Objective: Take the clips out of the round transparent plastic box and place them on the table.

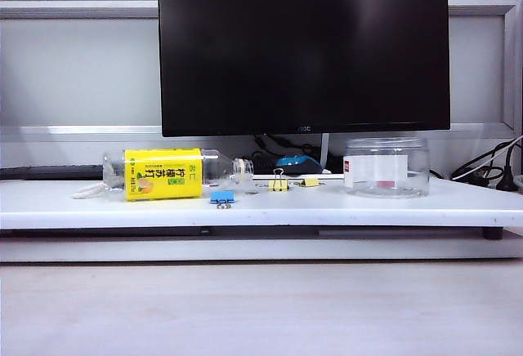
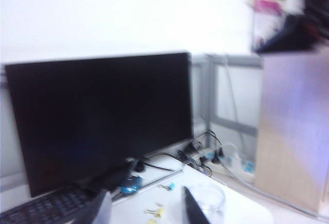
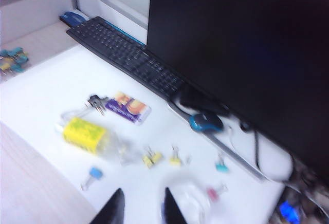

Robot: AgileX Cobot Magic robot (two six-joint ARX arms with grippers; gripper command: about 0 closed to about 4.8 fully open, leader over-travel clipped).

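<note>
Seemingly late in the job: several clips lying out on the table, midway along and toward the back edge; none made out inside the box. Next, probably: check the box for leftovers, then reach straight down through its mouth. Box upright near the table's right end, mouth up, axis vertical. Left gripper partly open, empty; right gripper parted, empty; both high over the table.

clips: various colours, on table | box: upright, clear
</note>
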